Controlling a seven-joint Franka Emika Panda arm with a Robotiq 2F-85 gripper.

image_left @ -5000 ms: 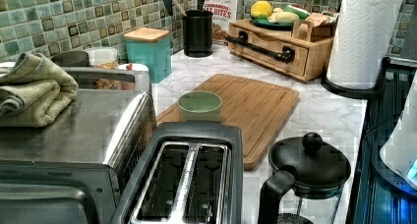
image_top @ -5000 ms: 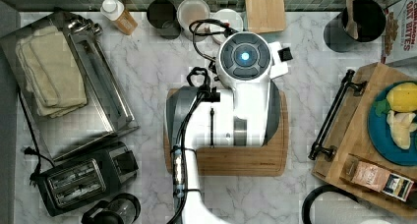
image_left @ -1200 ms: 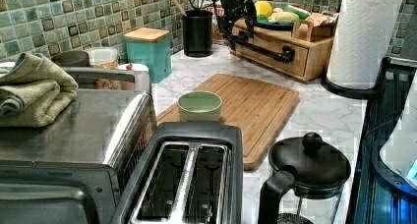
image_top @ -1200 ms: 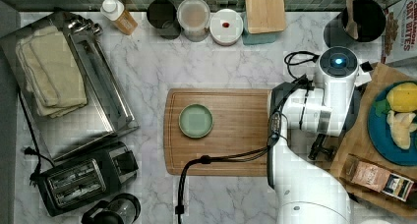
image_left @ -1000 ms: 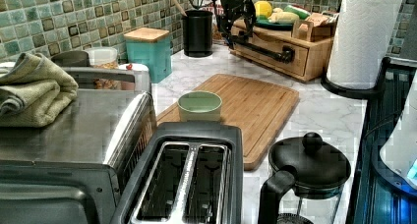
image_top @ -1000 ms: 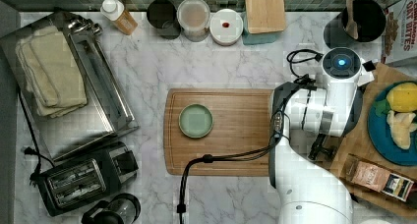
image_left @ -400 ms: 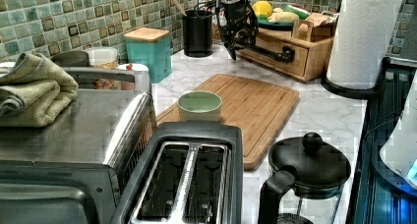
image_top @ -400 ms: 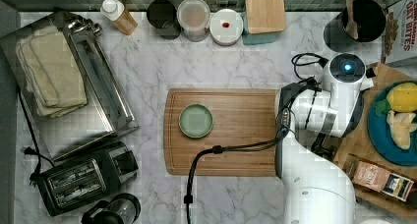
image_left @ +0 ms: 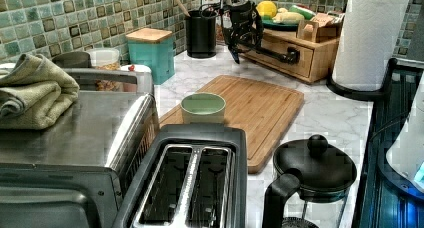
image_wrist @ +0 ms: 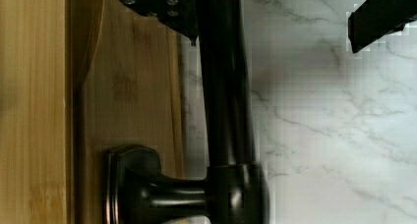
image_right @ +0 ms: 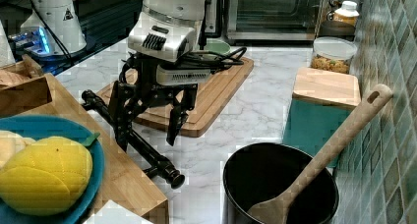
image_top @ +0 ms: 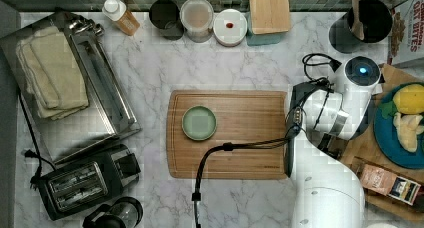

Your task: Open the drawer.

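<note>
The drawer [image_left: 300, 58] is a light-wood front with a long black bar handle [image_right: 147, 153], set in a low wooden box at the top view's right. Its front looks flush with the box. My gripper [image_right: 147, 131] is open and points down over the handle. One finger [image_right: 120, 128] stands on the drawer side of the bar and the other on the marble side. The wrist view shows the handle [image_wrist: 223, 86] running between the two fingertips [image_wrist: 381, 17], closer to the one by the wood, and I cannot tell whether that one touches it. The left view has the gripper [image_left: 242, 50] at the handle's far end.
A cutting board [image_top: 250, 138] with a green bowl [image_top: 199, 123] lies just beside the arm. A black utensil pot [image_right: 280, 184] with a wooden spoon and a teal box [image_right: 322, 111] stand near the tiled wall. A blue plate [image_top: 382, 133] with fruit sits on the drawer box.
The arm has moved from over the cutting board toward the top view's right and come down at the drawer. The open fingers now straddle the handle bar.
</note>
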